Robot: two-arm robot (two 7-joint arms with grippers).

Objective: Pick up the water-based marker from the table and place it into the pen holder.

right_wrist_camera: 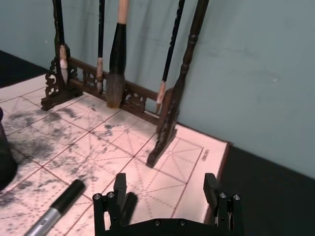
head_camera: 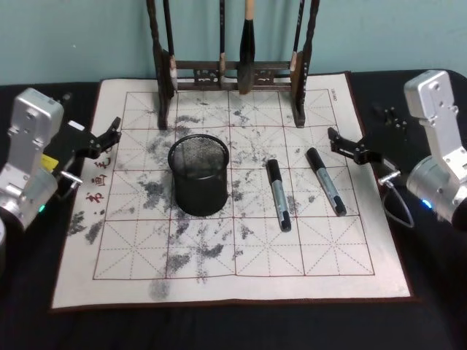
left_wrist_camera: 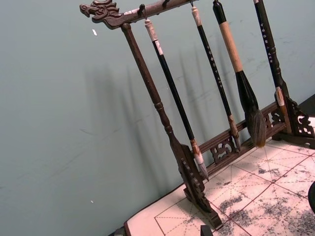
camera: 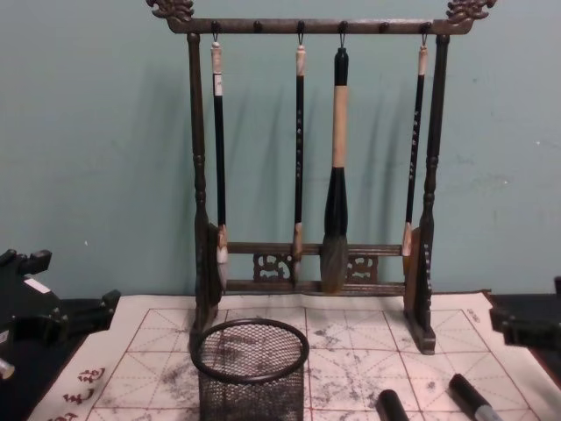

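The pen holder (head_camera: 198,175) is standing upright mid-mat (head_camera: 328,270) on the table (head_camera: 219,328). 2 markers are lying flat on the mat to its right: the left marker (head_camera: 278,195) near the holder, the right marker (head_camera: 325,181) a little farther right. Both are running far-to-near, black caps pointing toward the brush rack (head_camera: 226,73), near ends leaning slightly right. The right gripper (head_camera: 349,148) is hovering just right of the right marker's cap, fingers spread. The left gripper (head_camera: 111,133) is hanging over the mat's left edge, fingers parted.
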